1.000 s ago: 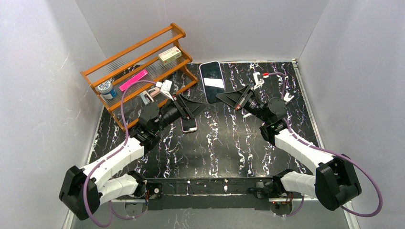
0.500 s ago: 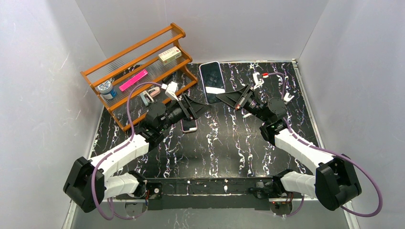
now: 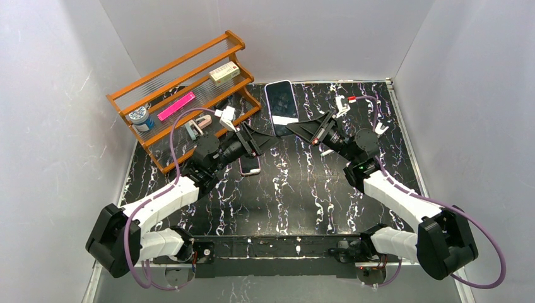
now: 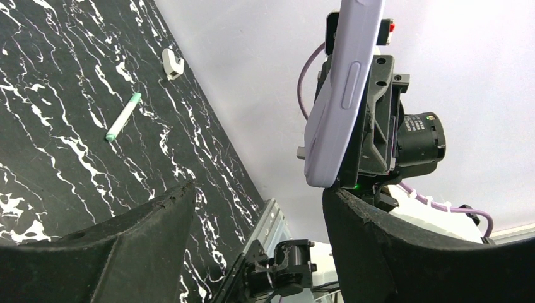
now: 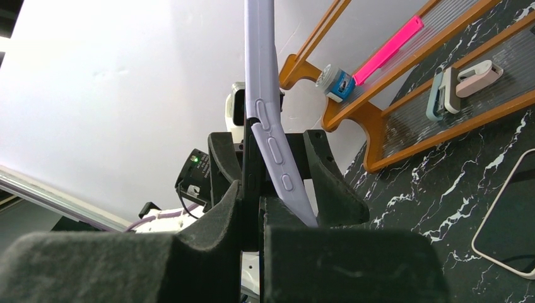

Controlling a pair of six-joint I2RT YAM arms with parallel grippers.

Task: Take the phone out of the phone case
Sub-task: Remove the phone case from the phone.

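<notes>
While right gripper clamps phone, in lilac phone case, aloft over far table centre, left gripper gapes empty beside it. Second handset lies flat below; rack far-left. Case's lower end peeled away from phone, outside pads.

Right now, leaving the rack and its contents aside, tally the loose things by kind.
Phones: 2 (cased phone, held up; second phone, lying flat)
Pens: 1 (green pen)
Clips: 1 (white clip)
Total: 4
</notes>
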